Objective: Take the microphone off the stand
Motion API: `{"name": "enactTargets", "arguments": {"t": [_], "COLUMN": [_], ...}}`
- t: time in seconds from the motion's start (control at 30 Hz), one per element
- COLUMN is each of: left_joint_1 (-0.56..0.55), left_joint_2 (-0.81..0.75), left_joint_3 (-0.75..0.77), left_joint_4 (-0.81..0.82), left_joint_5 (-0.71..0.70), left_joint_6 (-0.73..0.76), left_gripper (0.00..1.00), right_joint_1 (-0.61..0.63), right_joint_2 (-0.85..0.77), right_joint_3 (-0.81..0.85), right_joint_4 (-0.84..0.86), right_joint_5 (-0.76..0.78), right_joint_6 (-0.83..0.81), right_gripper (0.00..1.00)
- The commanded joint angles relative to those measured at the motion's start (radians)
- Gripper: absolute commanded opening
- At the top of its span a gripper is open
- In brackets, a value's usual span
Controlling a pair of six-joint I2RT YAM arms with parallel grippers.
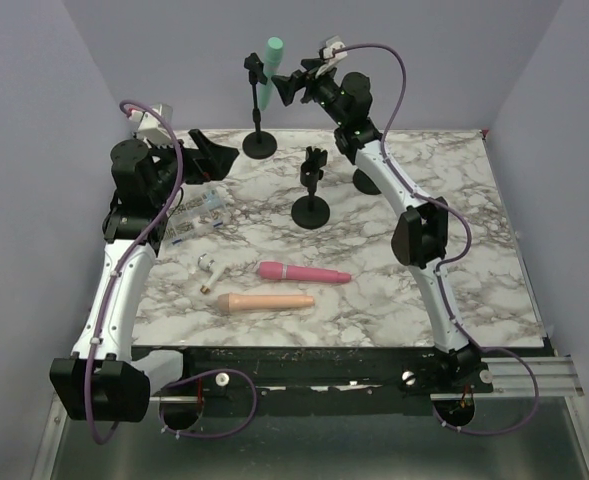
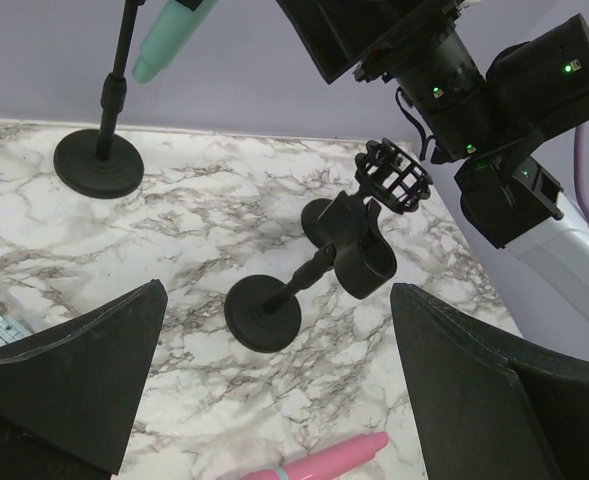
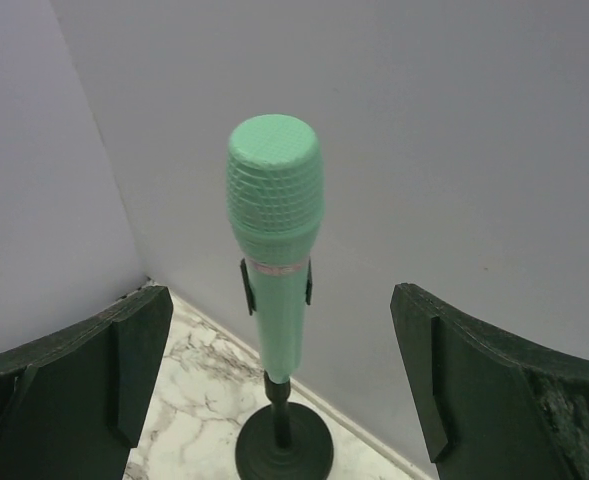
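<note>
Right claw [image 1: 282,90] spread wide, facing green microphone [image 3: 274,230], not touching. Microphone upright in clip of stand [image 3: 284,450], at table [image 1: 474,250] far edge. Left claw [image 1: 217,157] spread, empty, near left edge.

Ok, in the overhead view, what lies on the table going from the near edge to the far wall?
Near to far: beige microphone → pink microphone → empty black stand → tall stand holding the green microphone.
</note>
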Motion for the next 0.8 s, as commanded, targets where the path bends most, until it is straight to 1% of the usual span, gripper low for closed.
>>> {"name": "enactTargets", "arguments": {"t": [0.0, 0.07, 0.17, 0.3, 0.37, 0.4, 0.5, 0.57, 0.67, 0.77], "left_joint_1": [0.006, 0.007, 0.006, -0.004, -0.025, -0.037, -0.049, -0.054, -0.065, -0.069], "left_joint_2": [0.031, 0.043, 0.055, 0.068, 0.094, 0.112, 0.198, 0.257, 0.356, 0.459], "left_joint_3": [0.008, 0.006, 0.004, -0.020, -0.021, -0.013, 0.029, 0.060, 0.147, 0.234], "left_joint_4": [0.019, 0.029, 0.049, 0.137, 0.186, 0.202, 0.289, 0.377, 0.468, 0.503], "left_joint_5": [0.059, 0.076, 0.098, 0.134, 0.102, 0.054, -0.005, -0.041, -0.038, -0.039], "left_joint_6": [-0.006, -0.017, -0.029, -0.037, -0.021, -0.009, -0.002, 0.009, 0.085, 0.166], "left_gripper": [0.98, 0.98, 0.98, 0.98, 0.98, 0.98, 0.98, 0.98, 0.98, 0.98], "right_joint_1": [-0.012, -0.012, -0.016, -0.043, -0.049, -0.051, -0.058, -0.058, -0.059, -0.078], "right_joint_2": [-0.012, -0.032, -0.041, -0.027, -0.014, -0.012, 0.000, -0.002, -0.023, -0.066], "right_joint_3": [0.016, -0.010, -0.029, -0.024, -0.004, 0.000, 0.008, -0.001, -0.045, -0.095], "right_joint_4": [-0.006, -0.016, -0.025, -0.025, -0.026, -0.017, 0.007, 0.013, 0.013, -0.002], "right_joint_5": [-0.067, -0.072, -0.023, -0.100, -0.123, -0.130, -0.155, -0.155, -0.138, -0.133], "right_joint_6": [-0.004, -0.023, -0.069, -0.071, -0.072, -0.070, -0.059, -0.062, -0.071, -0.051], "right_gripper": [1.00, 1.00, 1.00, 1.00, 1.00, 1.00, 1.00, 1.00, 1.00, 1.00]}}
